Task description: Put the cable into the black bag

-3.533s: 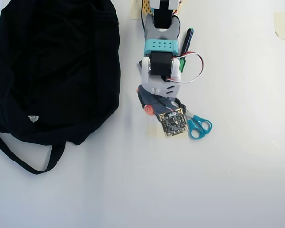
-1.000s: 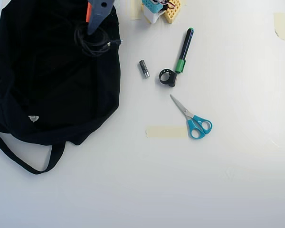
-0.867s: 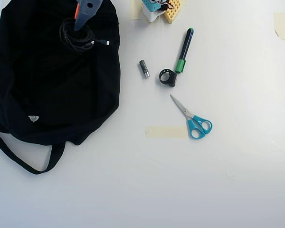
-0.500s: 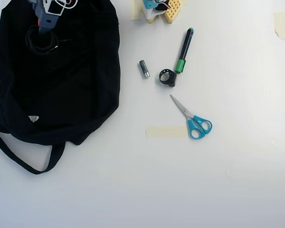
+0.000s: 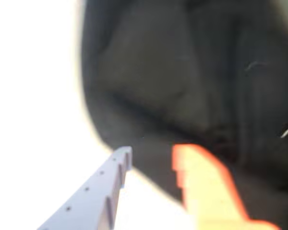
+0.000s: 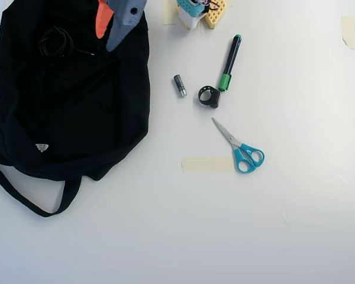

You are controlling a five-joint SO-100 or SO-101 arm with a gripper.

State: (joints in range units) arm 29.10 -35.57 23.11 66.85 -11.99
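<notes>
White bench (image 6: 165, 225) fills the overhead view, with the black bag (image 6: 71, 118) spread at nine to eleven o'clock. The cable (image 6: 55, 42), a small dark coil, lies on the bag fabric at its upper part, free of any grip. The tool (image 6: 108, 34) hovers just to the three o'clock side of the coil, its orange and grey fingers apart and empty; the blurred wrist view shows the same gap. The release step looks done. Next, the arm likely only needs to pull clear, unless the coil sits atop the bag rather than inside.
</notes>
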